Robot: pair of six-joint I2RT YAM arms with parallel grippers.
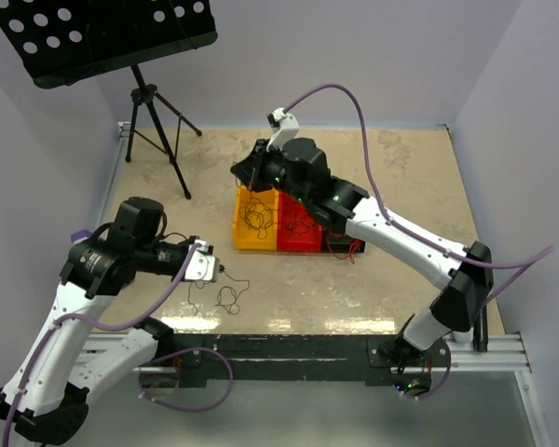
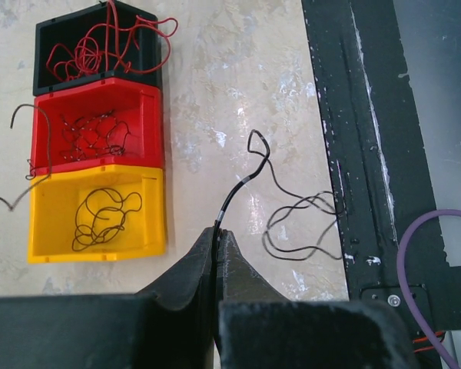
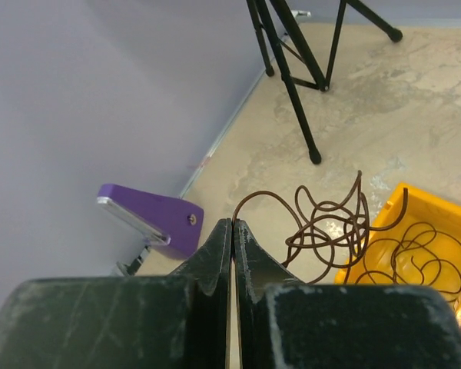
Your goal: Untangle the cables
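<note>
Near the front edge of the worktop (image 1: 354, 298), our left gripper (image 2: 217, 237) is clamped on a thin black cable (image 2: 238, 188). The rest of it hangs in loose loops above the worktop, short of the black rail (image 2: 365, 154). Our right gripper (image 3: 232, 227) is pinched shut on a brown cable (image 3: 323, 219), held up just beside the yellow bin (image 3: 438, 211), w/ its curls hanging at the rim.

Other cables sit sorted: a dark coil (image 2: 104, 215) in the yellow bin, a dark tangle (image 2: 92, 134) in the red bin (image 2: 100, 96), and red cables (image 2: 92, 50) in the black bin (image 2: 61, 31), a few strands poking over the edge.

Risks as we see them:
- The brown curls hang v. close to the coil. Any pull across the rim could hook it and drag it out, i.e. re-tangle.
- Both cables are hair-thin and springy, so they may slip from the closed jaws if we tug fast.
- The black loops by the rail could catch on its edge when we drag.

Around and in the way:
- The right arm (image 1: 401, 237) overhangs the red and black bins in the top view, so access there is blocked for now.
- Its lilac hose (image 1: 363, 121) arcs over the far side.
- A stand (image 1: 112, 33) sits at the far-left corner, legs on the worktop, near the right gripper's side.
- There's also a purple piece (image 3: 150, 215) by the wall; we can't tell what it is.
</note>
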